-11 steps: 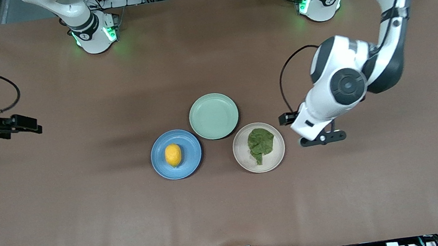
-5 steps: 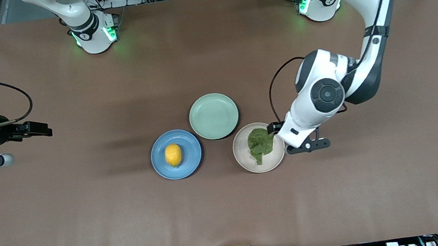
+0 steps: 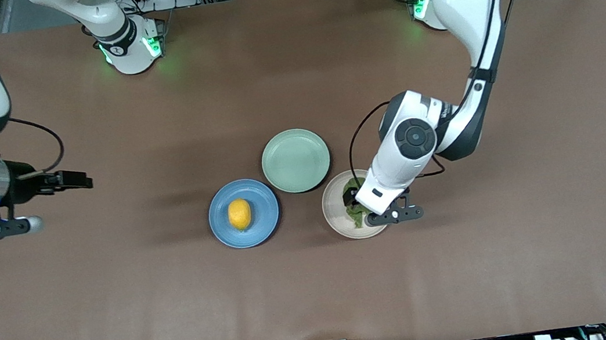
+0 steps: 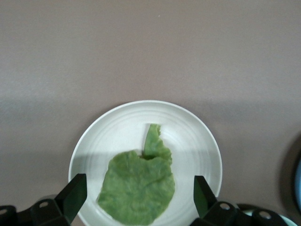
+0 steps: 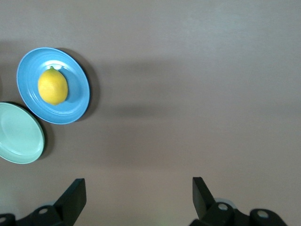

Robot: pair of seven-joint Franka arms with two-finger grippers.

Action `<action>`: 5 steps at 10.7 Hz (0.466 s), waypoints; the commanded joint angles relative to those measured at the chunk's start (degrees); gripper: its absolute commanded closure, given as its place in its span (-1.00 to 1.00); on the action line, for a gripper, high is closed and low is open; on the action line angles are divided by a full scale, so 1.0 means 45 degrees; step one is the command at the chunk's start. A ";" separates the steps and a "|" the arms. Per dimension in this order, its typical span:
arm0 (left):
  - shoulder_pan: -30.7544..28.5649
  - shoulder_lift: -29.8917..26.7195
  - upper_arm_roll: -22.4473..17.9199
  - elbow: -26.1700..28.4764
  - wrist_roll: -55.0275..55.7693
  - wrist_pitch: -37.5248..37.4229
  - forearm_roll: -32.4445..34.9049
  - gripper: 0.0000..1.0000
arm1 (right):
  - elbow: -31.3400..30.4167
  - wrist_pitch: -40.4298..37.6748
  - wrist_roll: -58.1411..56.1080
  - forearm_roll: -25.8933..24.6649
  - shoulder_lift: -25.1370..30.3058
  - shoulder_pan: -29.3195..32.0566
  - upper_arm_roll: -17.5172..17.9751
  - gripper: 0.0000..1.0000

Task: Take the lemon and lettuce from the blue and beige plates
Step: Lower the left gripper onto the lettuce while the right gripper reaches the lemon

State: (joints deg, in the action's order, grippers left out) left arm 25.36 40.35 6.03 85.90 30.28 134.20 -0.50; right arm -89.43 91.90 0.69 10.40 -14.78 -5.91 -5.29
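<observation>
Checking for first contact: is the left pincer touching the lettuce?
Apart. In the left wrist view the open left pincer hangs above the beige plate, its fingers flanking the lettuce without meeting it.

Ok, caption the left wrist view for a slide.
Left gripper, fingers open, poised over the lettuce lying on the beige plate.

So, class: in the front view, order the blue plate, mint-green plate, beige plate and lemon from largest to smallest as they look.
1-3. blue plate, mint-green plate, beige plate: alike; the beige one is partly covered by the left arm.
4. lemon: clearly smallest.
</observation>
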 commanded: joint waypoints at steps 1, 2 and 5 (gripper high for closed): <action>0.0125 0.0407 -0.0129 -0.0242 0.0284 0.0236 0.0930 -1.00 | 0.0187 0.0532 0.1420 0.0345 -0.0677 -0.0733 0.0004 -1.00; 0.0261 0.0427 -0.0129 -0.0242 0.0284 0.0662 0.0951 -1.00 | 0.0168 0.0844 0.1834 0.0345 -0.0970 -0.1162 -0.0015 -1.00; 0.0825 0.1051 -0.0168 -0.0203 0.0400 0.2087 0.0951 -1.00 | 0.0167 0.1819 0.2033 0.0365 -0.1849 -0.2120 -0.0016 -1.00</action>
State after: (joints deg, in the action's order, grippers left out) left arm 26.86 43.26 5.96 85.88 30.29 140.55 2.23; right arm -89.49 98.36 9.02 11.01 -21.08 -14.11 -5.00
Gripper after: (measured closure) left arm 0.000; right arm 0.000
